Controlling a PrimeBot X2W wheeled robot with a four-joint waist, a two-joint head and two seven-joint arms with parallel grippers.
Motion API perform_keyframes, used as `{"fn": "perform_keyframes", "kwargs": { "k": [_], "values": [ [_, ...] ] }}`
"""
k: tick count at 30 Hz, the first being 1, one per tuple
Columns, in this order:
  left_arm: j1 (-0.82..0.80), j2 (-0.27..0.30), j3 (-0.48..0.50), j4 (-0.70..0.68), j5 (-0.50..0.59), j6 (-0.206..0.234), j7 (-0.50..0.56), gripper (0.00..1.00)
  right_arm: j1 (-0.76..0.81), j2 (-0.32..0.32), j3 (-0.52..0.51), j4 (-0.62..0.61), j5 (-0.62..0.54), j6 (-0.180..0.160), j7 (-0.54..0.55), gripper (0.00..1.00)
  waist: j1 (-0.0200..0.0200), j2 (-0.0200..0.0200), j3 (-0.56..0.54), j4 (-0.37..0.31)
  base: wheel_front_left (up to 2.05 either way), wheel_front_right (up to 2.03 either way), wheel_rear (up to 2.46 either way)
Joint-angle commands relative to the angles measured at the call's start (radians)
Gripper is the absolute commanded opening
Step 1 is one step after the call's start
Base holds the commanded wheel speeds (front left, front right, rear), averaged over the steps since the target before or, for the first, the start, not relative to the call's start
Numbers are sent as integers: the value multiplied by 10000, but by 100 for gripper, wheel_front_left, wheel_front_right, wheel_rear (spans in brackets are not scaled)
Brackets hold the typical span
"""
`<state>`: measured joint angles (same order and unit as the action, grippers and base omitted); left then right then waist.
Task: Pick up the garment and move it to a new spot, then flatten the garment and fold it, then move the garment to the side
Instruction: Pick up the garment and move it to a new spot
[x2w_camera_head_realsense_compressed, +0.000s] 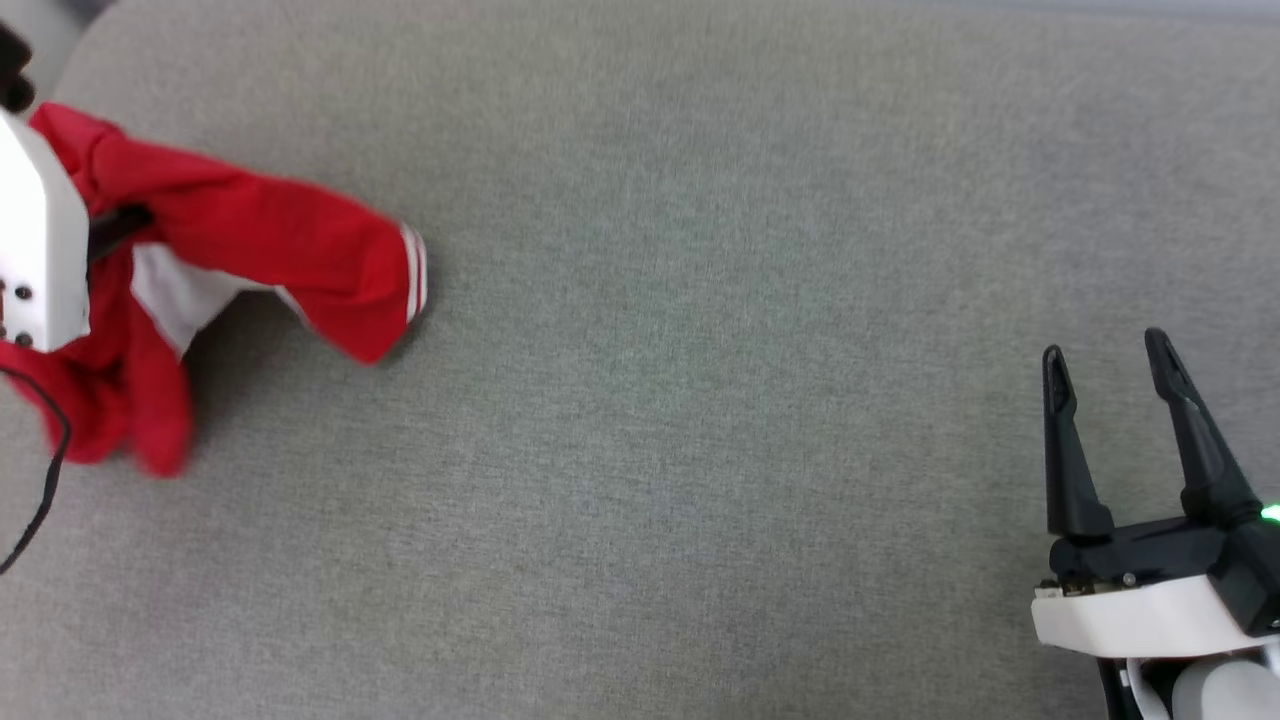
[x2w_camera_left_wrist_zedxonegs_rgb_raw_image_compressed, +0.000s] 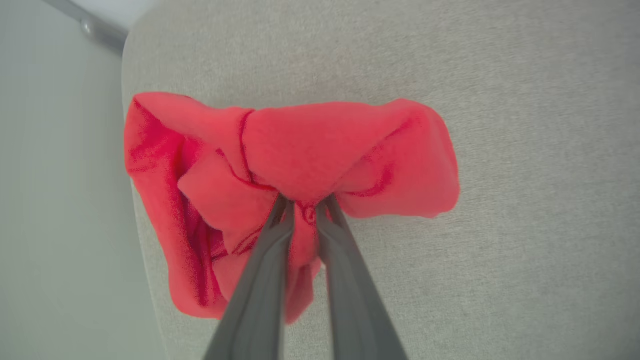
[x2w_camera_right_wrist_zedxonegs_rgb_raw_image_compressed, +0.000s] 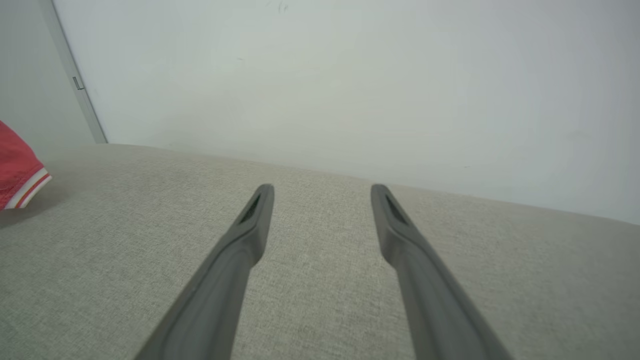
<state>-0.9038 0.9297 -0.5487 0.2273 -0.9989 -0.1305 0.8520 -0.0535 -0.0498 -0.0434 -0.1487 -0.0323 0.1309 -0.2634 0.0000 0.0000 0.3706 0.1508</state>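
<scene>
Head view puts the garment (x2w_camera_head_realsense_compressed: 270, 240) at the far left of the grey fabric surface (x2w_camera_head_realsense_compressed: 700, 420), close to its left edge. It is a bunched red mass with a white panel (x2w_camera_head_realsense_compressed: 175, 295) showing underneath and striped trim (x2w_camera_head_realsense_compressed: 415, 280) at the end that reaches out to the right. The shadow beneath that end suggests the cloth hangs at least partly clear of the surface, though I cannot tell whether the lower folds touch it.

In the left wrist view, the left pincer (x2w_camera_left_wrist_zedxonegs_rgb_raw_image_compressed: 305, 202) is narrowed onto a fold of the garment. Red fabric is caught between the two dark fingers and gathers around their tips. The right pincer (x2w_camera_head_realsense_compressed: 1105, 348) sits at the near right, well apart from the cloth, with its jaws spread wide and nothing between them. In the right wrist view it points across bare surface toward a pale wall (x2w_camera_right_wrist_zedxonegs_rgb_raw_image_compressed: 350, 75).

As a judgement, the task is just past its start. The garment is gripped, so the pick-up looks made or just under way. Carrying it to a new spot is not yet done, since it hangs by the left edge with the broad middle of the surface free. Flattening, folding and the final move to the side are all left. The cloth is crumpled, with no lettering visible.
</scene>
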Motion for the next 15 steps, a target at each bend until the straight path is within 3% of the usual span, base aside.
{"fn": "perform_keyframes", "kwargs": {
  "k": [1,6,15],
  "values": [
    [-274,66,-104,-280,-37,24,66,0,124,-8,15,78,127,-3,-21,100,0,0,-535,-148,0,0,0],
    [-1207,-78,-819,-1441,148,22,558,0,433,-8,40,297,410,-5,-20,100,0,0,-1133,-615,0,0,0],
    [-3090,-1403,-2470,-2545,229,22,1424,0,847,-8,154,624,847,-5,-22,100,0,0,-1856,-2045,0,0,0]
  ]
}}
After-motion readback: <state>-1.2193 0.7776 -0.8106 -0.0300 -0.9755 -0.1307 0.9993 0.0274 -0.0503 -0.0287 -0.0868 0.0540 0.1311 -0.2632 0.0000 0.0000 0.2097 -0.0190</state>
